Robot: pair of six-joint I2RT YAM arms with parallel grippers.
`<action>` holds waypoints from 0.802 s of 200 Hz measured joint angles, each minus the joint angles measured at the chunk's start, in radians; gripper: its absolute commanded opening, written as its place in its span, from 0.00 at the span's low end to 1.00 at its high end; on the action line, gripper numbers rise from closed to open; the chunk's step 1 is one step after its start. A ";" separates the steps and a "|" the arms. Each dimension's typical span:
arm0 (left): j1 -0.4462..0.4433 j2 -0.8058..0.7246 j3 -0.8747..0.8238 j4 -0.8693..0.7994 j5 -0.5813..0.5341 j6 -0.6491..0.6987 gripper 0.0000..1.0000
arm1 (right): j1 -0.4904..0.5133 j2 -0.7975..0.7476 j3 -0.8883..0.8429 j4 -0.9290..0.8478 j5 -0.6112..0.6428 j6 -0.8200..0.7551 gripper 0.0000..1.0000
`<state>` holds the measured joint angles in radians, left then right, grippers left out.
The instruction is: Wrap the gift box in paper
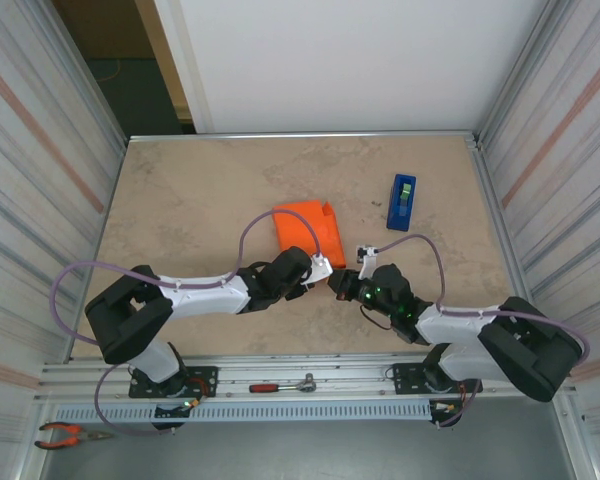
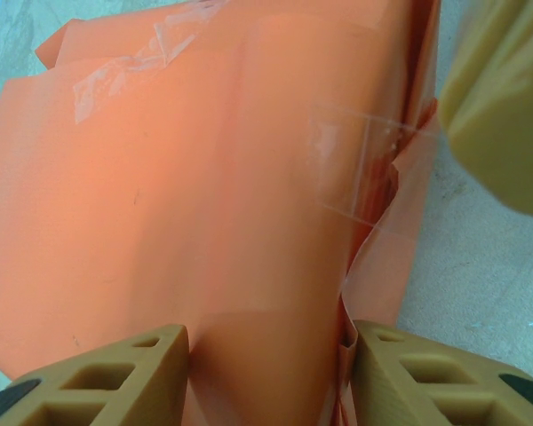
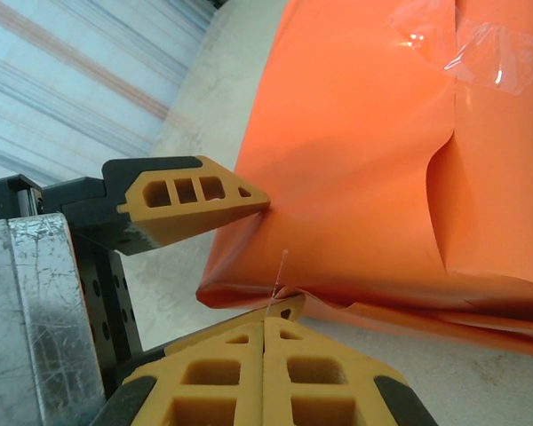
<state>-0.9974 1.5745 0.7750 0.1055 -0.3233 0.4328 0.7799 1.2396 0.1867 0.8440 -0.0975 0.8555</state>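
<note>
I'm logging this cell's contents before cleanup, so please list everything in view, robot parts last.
paper: one, orange, folded into a parcel, mid-table
clear tape: at least two strips, transparent, stuck on the paper
tape dispenser: one, blue, right of the paper
red-handled tool: one, red, on the near rail
pliers: one, orange-handled, near-left corner
table: one, beige, underneath
left end effector: one, tan fingers, half open around the paper
right end effector: one, tan fingers, shut, at the paper's edge

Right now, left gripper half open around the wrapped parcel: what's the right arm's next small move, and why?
Probably press the tape sliver pinched in the right fingers onto the open end fold of the paper; that flap gapes untaped, and the left fingers are still half open around the parcel.
</note>
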 measured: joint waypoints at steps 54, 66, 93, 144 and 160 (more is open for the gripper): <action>0.000 0.000 0.000 0.000 0.000 0.000 0.49 | 0.002 0.077 0.000 0.076 0.005 0.002 0.00; 0.000 0.000 0.000 0.000 0.000 0.000 0.49 | 0.002 0.093 0.000 0.089 0.010 0.004 0.00; 0.000 0.000 0.000 0.000 0.000 0.000 0.49 | 0.002 0.130 0.000 0.124 0.023 0.008 0.00; -0.002 0.000 0.000 0.000 0.000 0.000 0.49 | 0.001 0.198 0.010 0.172 0.036 0.016 0.00; -0.002 0.000 0.000 0.000 -0.001 0.000 0.49 | -0.002 0.218 0.015 0.185 0.042 0.026 0.00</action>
<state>-0.9993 1.5745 0.7746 0.1055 -0.3244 0.4324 0.7784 1.4578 0.2016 1.0294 -0.0559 0.8814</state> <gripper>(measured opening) 0.491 0.058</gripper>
